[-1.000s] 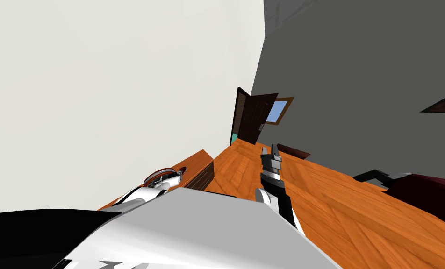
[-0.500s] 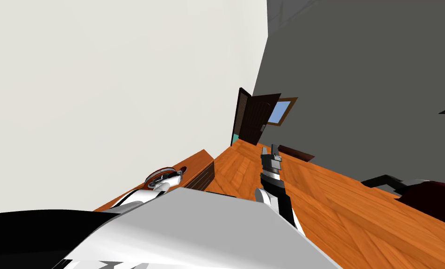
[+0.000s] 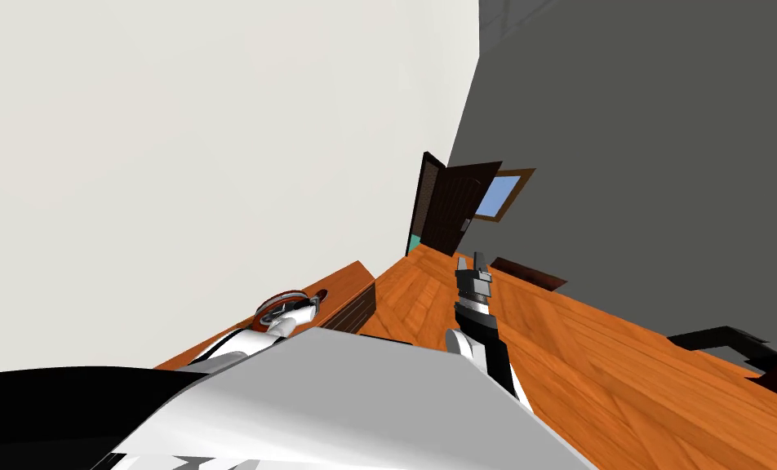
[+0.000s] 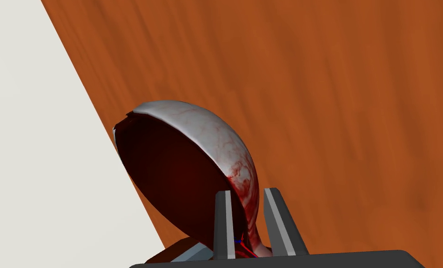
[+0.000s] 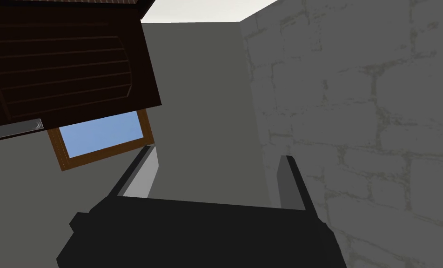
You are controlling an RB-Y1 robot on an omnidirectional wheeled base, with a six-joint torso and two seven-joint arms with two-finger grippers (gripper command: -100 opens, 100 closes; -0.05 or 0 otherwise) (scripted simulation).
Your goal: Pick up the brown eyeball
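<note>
With the left gripper [image 4: 249, 225] pinched shut on the eyeball [image 4: 216, 135] over the worktop [image 4: 355, 116] and the right gripper [image 5: 216, 174] open, a clean lift seems next.

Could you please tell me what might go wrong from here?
1. The left gripper has its jaws pinching only the thin shell of the eyeball near its narrow end, so it may pivot or slip out when lifted.
2. The eyeball looks close to the white wall, so a sideways swing could knock it loose.
</note>
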